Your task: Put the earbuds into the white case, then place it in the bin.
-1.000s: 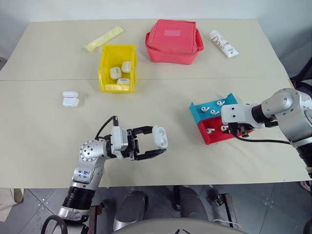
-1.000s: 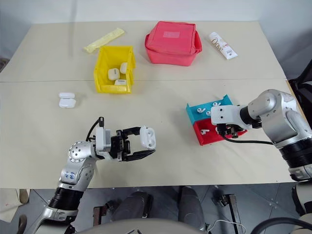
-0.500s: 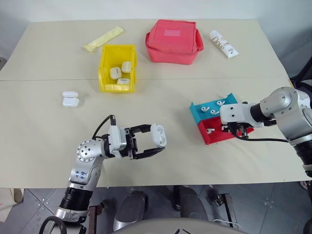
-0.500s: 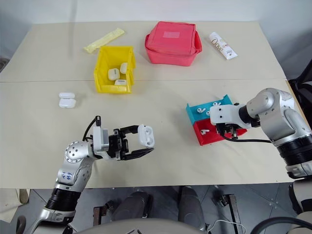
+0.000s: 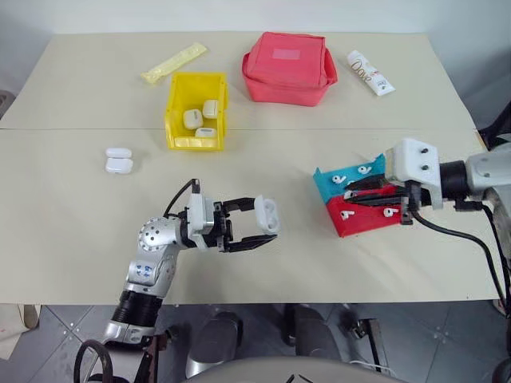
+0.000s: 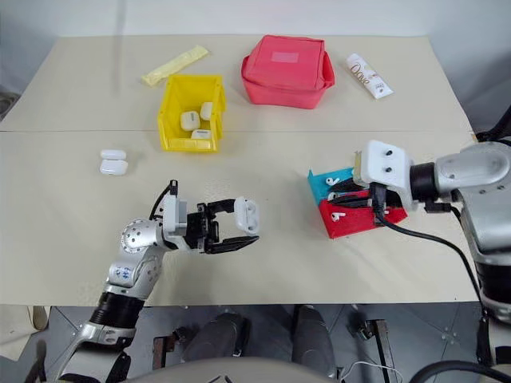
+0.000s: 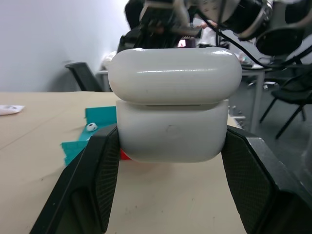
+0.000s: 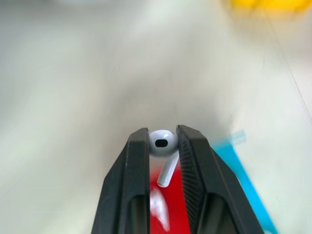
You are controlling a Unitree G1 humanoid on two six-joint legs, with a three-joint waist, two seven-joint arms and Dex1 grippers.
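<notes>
Pinched between the black fingers of the right gripper [image 8: 163, 141] is a single earbud [image 8: 163, 142], held by its head with the stem hanging free, so that it can be lowered stem-first. That gripper is poised above the teal-and-red tray [image 5: 363, 209], where more earbuds are kept. Toward the left, the white case [image 5: 266, 215] is clamped at its base by the partly open left gripper [image 5: 254, 225], its lid hinged open, apparently presented to receive the earbud. Farther off, the yellow bin [image 5: 194, 110] is seen, already loaded with several white cases; one more is left beside it.
</notes>
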